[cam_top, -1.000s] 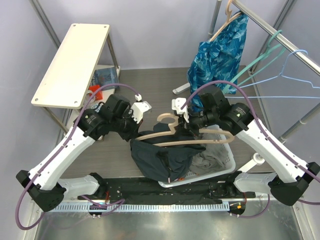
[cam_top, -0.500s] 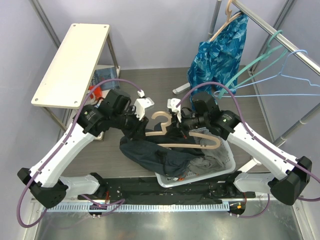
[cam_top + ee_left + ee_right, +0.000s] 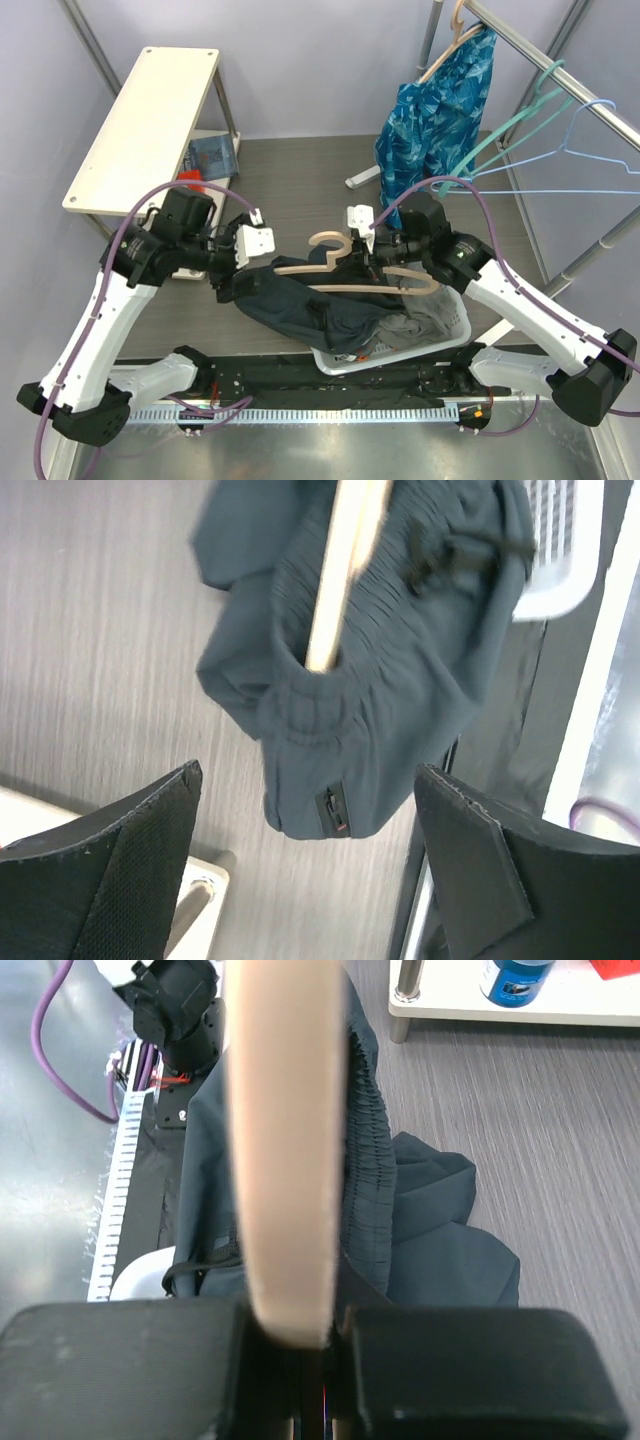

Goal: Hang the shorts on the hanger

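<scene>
My left claw [image 3: 307, 770] has just let go. Its jaws stand wide and empty, and the arm is drawn back left, elbow bent. Just ahead, the shorts [image 3: 300, 305] hang by their waistband on the hanger [image 3: 300, 267], legs sagging toward the basket [image 3: 455, 325]. I judge the drape holds unaided. Beyond, my right claw [image 3: 375, 262] is clenched on the hanger's middle, carrying it above the worktop [image 3: 300, 180].

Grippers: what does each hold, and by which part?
Right gripper clamps the hanger near its middle, beside the hook. Left gripper is open, holding nothing, still at the shorts' left end.
</scene>
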